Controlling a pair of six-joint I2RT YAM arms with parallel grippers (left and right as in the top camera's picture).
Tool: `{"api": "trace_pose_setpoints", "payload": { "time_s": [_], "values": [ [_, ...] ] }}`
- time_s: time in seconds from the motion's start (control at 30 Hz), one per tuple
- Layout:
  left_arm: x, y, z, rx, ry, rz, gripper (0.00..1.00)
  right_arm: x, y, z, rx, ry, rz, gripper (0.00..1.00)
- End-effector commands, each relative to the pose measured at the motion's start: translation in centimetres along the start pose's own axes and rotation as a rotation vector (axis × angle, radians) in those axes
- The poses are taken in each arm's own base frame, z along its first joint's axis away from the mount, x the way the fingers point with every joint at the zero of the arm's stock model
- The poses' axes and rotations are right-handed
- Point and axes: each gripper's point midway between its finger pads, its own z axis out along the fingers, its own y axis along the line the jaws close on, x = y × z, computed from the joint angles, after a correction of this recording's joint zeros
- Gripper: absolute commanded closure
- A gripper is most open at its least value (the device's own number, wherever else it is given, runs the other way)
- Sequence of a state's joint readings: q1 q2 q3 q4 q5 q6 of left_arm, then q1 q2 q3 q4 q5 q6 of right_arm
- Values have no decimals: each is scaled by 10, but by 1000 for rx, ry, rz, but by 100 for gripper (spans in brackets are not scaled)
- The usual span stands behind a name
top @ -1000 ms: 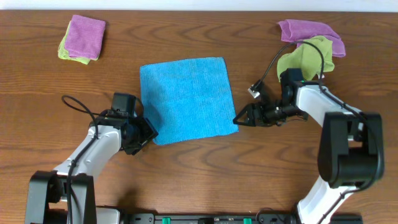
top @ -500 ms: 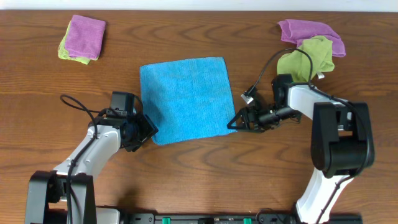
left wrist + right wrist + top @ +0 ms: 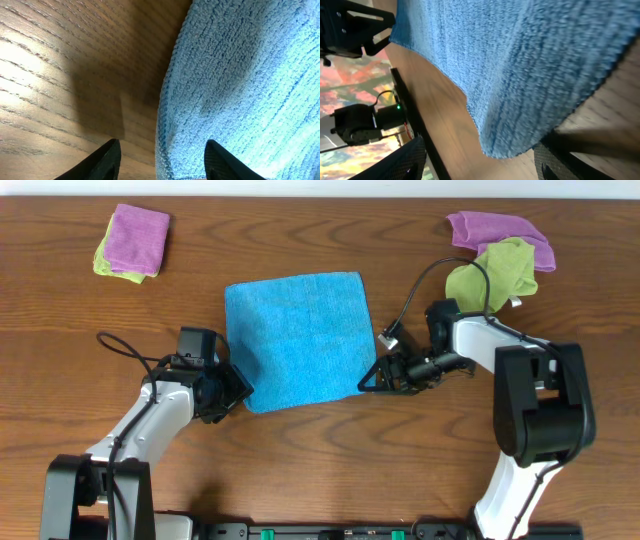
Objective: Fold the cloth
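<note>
Folding target: one blue cloth (image 3: 300, 338), flat, unfolded, terry weave, frame centre.
Left gripper (image 3: 238, 392): fingers spread, over the cloth's lower-left edge.
Right gripper (image 3: 368, 380): fingers spread, lower-right corner between them.
Spares: two purple cloths (image 3: 138, 235) (image 3: 495, 228), two green cloths (image 3: 103, 265) (image 3: 490, 270), paired upper left and upper right.

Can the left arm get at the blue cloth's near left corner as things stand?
Probably yes. The left gripper is open at the blue cloth, whose edge lies between its fingers, with nothing in the way.
</note>
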State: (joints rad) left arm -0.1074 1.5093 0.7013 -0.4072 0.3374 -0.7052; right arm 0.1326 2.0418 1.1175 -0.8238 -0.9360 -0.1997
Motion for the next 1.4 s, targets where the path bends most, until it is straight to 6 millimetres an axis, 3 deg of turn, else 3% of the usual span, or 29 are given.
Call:
{"api": "trace_pose_setpoints", "payload": {
  "time_s": [0.0, 0.2, 0.47, 0.73, 0.9, 1.37],
  "values": [
    [0, 2, 1, -4, 9, 7, 45, 15, -15, 21, 96, 89, 22, 28],
    [1, 2, 1, -5, 9, 7, 45, 22, -9, 27, 88, 121, 40, 28],
    [3, 2, 1, -4, 20, 12, 45, -12, -22, 17, 106, -19, 118, 26],
    [3, 2, 1, -5, 20, 12, 45, -23, -46, -8, 140, -103, 206, 23],
    [3, 2, 1, -4, 20, 12, 45, -30, -50, -16, 121, -140, 205, 23],
    [3, 2, 1, -4, 20, 12, 45, -52, -46, -14, 122, -206, 125, 23]
  ]
}}
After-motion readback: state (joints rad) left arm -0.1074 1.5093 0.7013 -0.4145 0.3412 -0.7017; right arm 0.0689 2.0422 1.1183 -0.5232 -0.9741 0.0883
